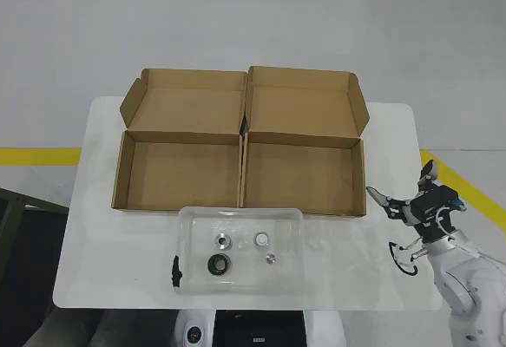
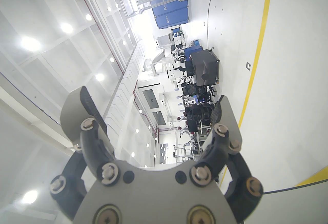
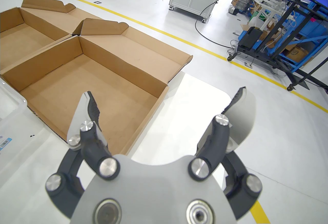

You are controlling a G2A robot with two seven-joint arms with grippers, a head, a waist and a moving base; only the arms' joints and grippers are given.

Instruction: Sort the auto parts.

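A clear plastic tray [image 1: 289, 265] near the table's front edge holds several small auto parts: a metal ring [image 1: 223, 241], a white ring [image 1: 262, 238], a black ring [image 1: 220, 265] and a small silver piece [image 1: 271, 258]. A small black piece [image 1: 176, 272] lies on the table just left of the tray. My right gripper [image 1: 401, 187] [image 3: 165, 96] hangs open and empty over the table's right side, beside the near corner of the right cardboard box [image 3: 89, 81]. My left gripper [image 2: 153, 96] is open and empty, pointing up into the room.
Two open cardboard boxes, left [image 1: 179, 178] and right [image 1: 300, 180], stand side by side behind the tray with their lids folded back. The white table [image 1: 96, 243] has bare surface on both sides of the tray. The tray's corner [image 3: 10, 107] lies near the right box.
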